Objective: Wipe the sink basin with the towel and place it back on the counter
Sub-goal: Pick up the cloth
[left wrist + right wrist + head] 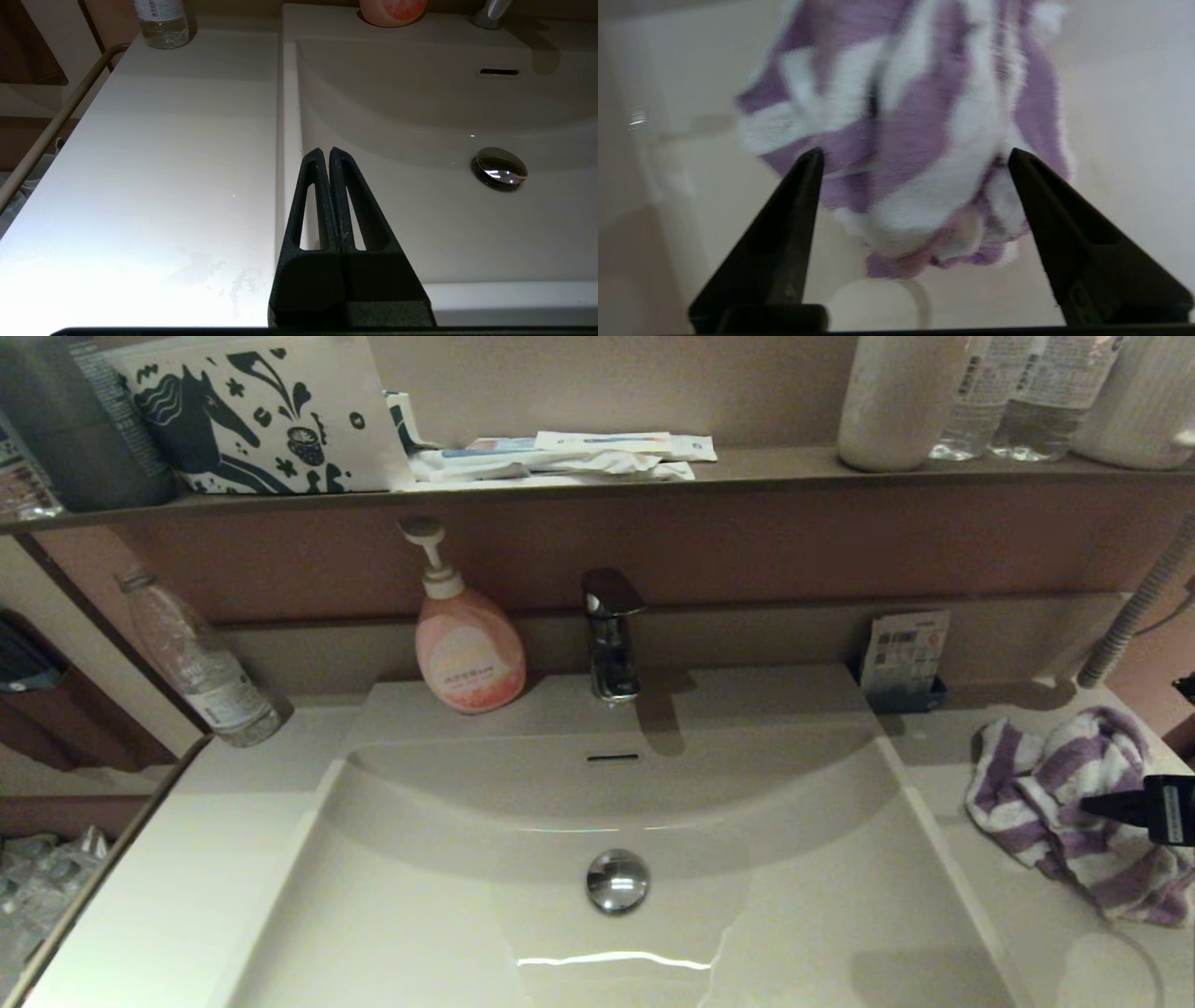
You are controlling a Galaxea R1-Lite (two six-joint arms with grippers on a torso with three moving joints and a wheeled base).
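A crumpled purple-and-white striped towel (1064, 803) (915, 140) lies on the counter (1018, 915) right of the sink basin (448, 896). My right gripper (1102, 805) (915, 156) reaches in from the right edge, hanging just over the towel's near side, fingers open and spread wide on either side of the cloth without closing on it. The basin has a slot overflow (612, 758) and a chrome drain stopper (617, 880) (499, 168). My left gripper (325, 151) is shut and empty, above the basin's left rim (287, 140); it does not show in the head view.
A pink soap pump bottle (467, 649) and a chrome faucet (611, 635) stand behind the basin. A clear water bottle (201, 667) leans at the left counter's back. A small packet holder (904, 658) sits at the back right. The dark shelf (597, 485) carries bottles and boxes.
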